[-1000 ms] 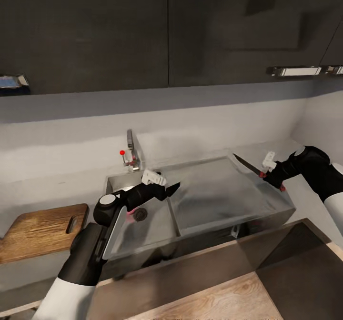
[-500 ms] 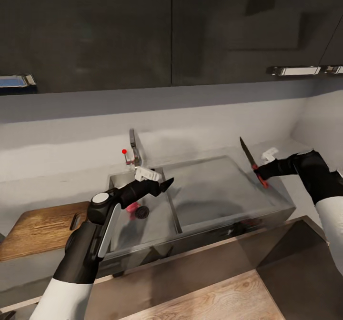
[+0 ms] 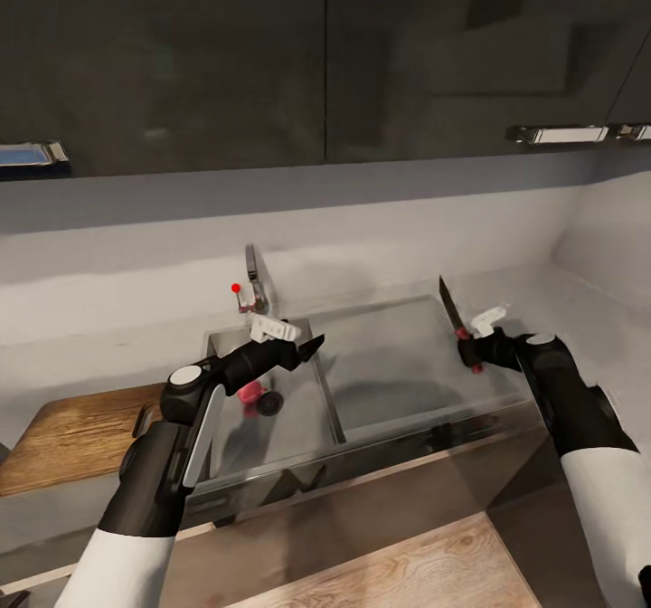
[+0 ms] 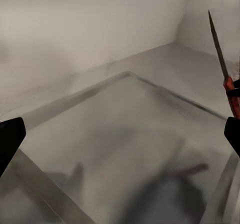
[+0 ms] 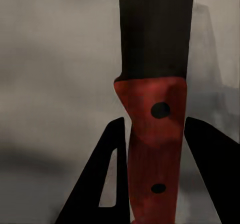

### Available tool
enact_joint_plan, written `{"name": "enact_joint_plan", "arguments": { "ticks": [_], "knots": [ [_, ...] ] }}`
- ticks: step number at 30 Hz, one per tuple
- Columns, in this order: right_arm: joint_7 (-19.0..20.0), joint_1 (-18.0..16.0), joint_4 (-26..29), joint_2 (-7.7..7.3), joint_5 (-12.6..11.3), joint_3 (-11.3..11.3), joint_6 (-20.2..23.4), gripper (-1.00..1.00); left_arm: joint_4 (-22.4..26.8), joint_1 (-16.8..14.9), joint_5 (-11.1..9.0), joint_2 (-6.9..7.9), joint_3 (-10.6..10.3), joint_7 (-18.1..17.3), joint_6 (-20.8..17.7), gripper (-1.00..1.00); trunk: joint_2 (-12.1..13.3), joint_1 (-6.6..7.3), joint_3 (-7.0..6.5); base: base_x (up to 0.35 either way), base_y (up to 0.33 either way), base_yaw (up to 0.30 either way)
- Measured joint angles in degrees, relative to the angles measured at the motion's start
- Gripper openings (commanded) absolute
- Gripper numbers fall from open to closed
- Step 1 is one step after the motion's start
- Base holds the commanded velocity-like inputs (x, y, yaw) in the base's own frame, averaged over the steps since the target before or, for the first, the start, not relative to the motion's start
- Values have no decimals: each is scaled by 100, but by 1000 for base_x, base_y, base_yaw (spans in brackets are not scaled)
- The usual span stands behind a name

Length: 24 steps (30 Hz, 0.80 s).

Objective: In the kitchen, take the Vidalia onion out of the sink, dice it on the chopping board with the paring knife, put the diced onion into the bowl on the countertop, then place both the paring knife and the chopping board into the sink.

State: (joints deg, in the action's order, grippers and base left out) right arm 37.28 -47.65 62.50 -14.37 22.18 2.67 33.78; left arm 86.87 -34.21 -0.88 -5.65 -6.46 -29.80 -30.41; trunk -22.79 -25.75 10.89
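Right pincer (image 3: 470, 352) clamps paring knife (image 3: 455, 323) handle, blade up, above sink (image 3: 416, 382) drainboard.

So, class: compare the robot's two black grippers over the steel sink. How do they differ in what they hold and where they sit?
The right gripper clamps the red-handled dark-bladed paring knife, blade pointing up; the left gripper holds nothing, its jaws spread open. The right one is over the flat drainboard, the left over the grey steel basin. Both are black and above the sink.
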Motion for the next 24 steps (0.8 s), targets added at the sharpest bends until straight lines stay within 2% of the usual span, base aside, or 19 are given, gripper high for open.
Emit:
{"name": "enact_joint_plan", "arguments": {
  "ticks": [2,6,9,10,12,18,24],
  "knots": [
    [-6,162,209,63,-20,3,-7,-100,0,0,0,-2,-1,0,-31,100,0,0,-1,0,0,0],
    [-146,718,1094,241,-47,11,-10,-100,0,-1,1,-3,11,3,-184,100,-1,0,-1,0,0,0],
    [-247,888,1528,329,-54,10,-12,-100,-24,-1,1,-3,16,15,-217,100,0,0,-1,0,0,0],
    [-283,967,1765,438,-64,19,-11,-100,-61,1,2,-3,24,88,-272,100,-1,0,-1,0,0,0],
    [-295,992,1966,498,-53,76,-15,-100,-76,2,2,-6,30,173,-395,100,0,0,-1,0,0,0],
    [-273,1008,2185,536,-45,517,-12,-100,-87,1,0,-16,17,433,-658,100,0,0,-1,0,0,0],
    [-246,1009,2217,522,-45,510,-12,-100,-88,3,4,-23,9,475,-685,100,0,0,-1,0,0,0]
  ]
}}
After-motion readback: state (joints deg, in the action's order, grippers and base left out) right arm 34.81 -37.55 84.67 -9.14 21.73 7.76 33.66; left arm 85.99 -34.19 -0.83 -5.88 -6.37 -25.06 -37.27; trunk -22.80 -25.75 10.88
